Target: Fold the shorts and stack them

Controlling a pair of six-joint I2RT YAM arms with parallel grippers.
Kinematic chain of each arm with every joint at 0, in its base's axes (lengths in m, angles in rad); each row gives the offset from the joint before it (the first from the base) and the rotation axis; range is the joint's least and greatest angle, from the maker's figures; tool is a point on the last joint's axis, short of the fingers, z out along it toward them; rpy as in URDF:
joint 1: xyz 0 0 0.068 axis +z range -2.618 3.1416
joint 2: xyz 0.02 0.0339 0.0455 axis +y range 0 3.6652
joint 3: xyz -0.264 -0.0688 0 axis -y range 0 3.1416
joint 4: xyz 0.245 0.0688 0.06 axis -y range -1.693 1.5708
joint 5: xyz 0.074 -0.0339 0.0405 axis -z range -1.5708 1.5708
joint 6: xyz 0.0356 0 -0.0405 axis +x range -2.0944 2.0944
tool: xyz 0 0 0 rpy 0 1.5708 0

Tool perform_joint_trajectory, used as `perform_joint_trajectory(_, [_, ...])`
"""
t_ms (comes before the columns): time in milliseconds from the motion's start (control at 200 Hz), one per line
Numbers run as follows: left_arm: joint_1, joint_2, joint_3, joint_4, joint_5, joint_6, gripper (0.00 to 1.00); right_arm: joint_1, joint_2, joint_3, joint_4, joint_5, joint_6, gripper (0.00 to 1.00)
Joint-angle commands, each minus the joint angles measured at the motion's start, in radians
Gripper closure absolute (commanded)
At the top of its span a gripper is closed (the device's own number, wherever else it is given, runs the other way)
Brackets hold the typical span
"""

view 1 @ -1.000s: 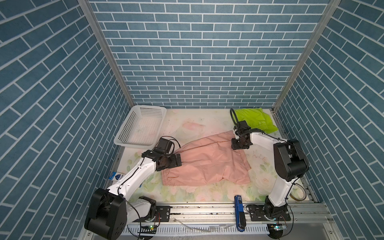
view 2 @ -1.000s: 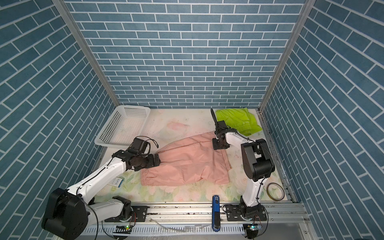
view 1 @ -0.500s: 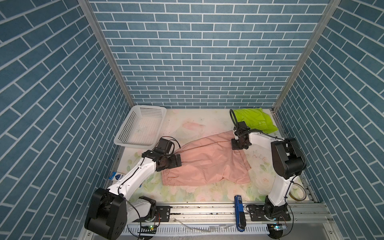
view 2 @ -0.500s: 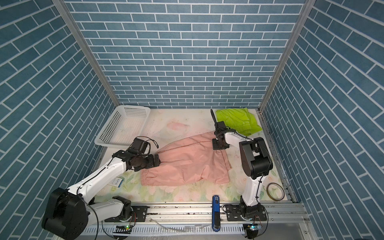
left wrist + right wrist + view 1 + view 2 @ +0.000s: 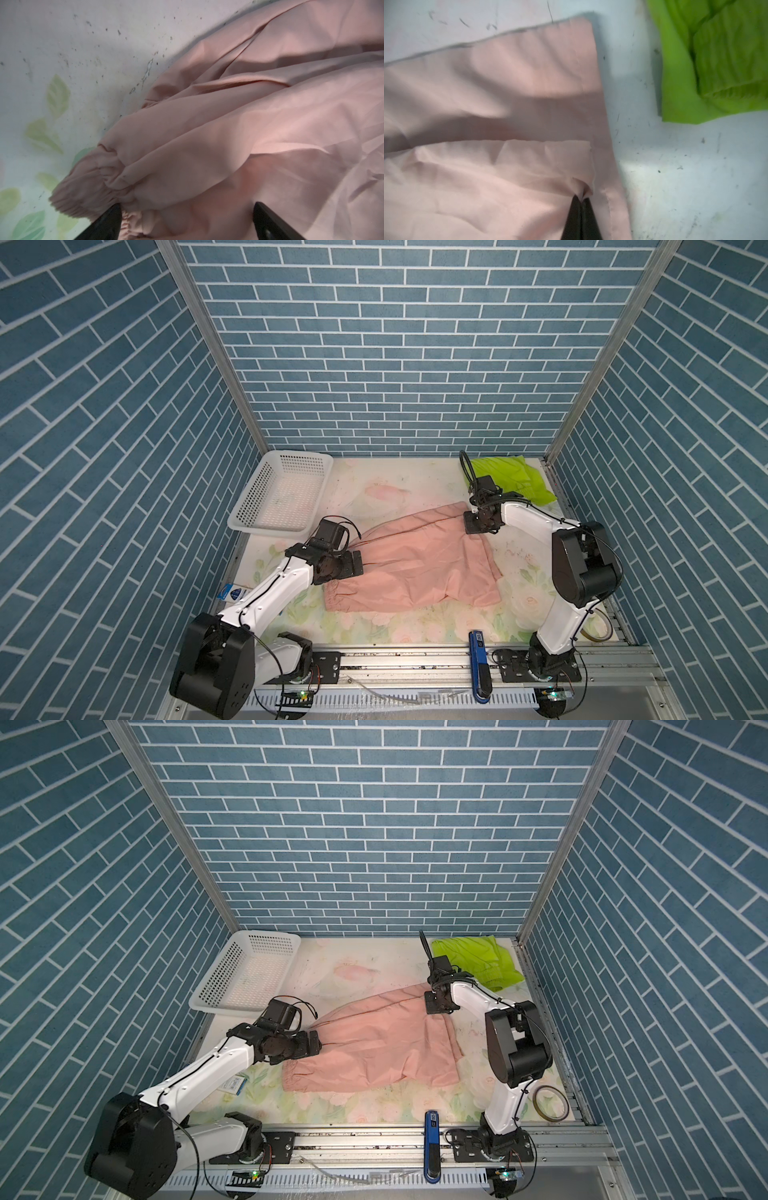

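You are, as I judge it, somewhere in the first half of the job. The pink shorts [image 5: 411,568] lie spread in the middle of the flowered table cover [image 5: 399,485], with the gathered waistband toward 8 o'clock and the leg hems toward 3 o'clock. They are wrinkled and I see no finished fold. In the right wrist view, though, one hem corner lies over another layer, so the two legs may already be laid one on the other. The right gripper [image 5: 581,198] is at the 1 o'clock corner of this garment, its jaws pressed together and pinching a small pucker of the pink cloth just beside the stitched hem. The left gripper [image 5: 187,209] is at the 9 o'clock edge, by the waistband. Its jaws stand spread wide with pink cloth lying between them, and it grips nothing. The green shorts [image 5: 473,961] rest at 1 o'clock on the table, in the far corner, near the pink pair but apart from it. They look gathered into a compact heap, but I cannot tell whether this is a proper fold. Nothing shows inside the white perforated basket [image 5: 286,489] at 10 o'clock. What is left, in my opinion: the left side must take the waistband, the pink pair must be folded, and then one pair must go on the other, because no stack exists now.
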Motion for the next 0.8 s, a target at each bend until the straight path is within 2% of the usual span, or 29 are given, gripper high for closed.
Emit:
perform_joint_trajectory(0, [0.008, 0.019, -0.033, 0.038, -0.023, -0.008, 0.00, 0.008, -0.042, 0.074, -0.082, 0.050, -0.048, 1.00])
perform_joint_trajectory(185, [0.017, 0.068, -0.074, 0.092, -0.051, -0.026, 0.00, 0.008, -0.011, 0.197, -0.132, 0.088, -0.115, 1.00])
perform_joint_trajectory(370, [0.017, 0.113, -0.094, 0.124, -0.069, -0.025, 0.00, 0.006, 0.100, 0.334, -0.187, 0.090, -0.173, 1.00])
perform_joint_trajectory(570, [0.016, 0.119, -0.096, 0.133, -0.064, -0.028, 0.00, -0.008, 0.213, 0.392, -0.241, 0.041, -0.178, 1.00])
perform_joint_trajectory(595, [0.016, 0.122, -0.093, 0.132, -0.064, -0.027, 0.00, -0.011, 0.217, 0.393, -0.247, 0.036, -0.174, 0.93])
perform_joint_trajectory(635, [0.017, 0.123, -0.089, 0.128, -0.063, -0.024, 0.00, -0.011, 0.214, 0.388, -0.246, 0.027, -0.166, 0.72])
perform_joint_trajectory(665, [0.016, 0.124, -0.083, 0.121, -0.061, -0.025, 0.00, -0.012, 0.204, 0.379, -0.242, 0.019, -0.162, 0.62])
perform_joint_trajectory(735, [0.017, 0.120, -0.063, 0.101, -0.050, -0.021, 0.00, -0.018, 0.140, 0.331, -0.206, 0.011, -0.142, 0.48])
perform_joint_trajectory(795, [0.016, 0.106, -0.036, 0.065, -0.036, -0.021, 0.00, -0.032, 0.063, 0.270, -0.171, -0.010, -0.115, 0.45])
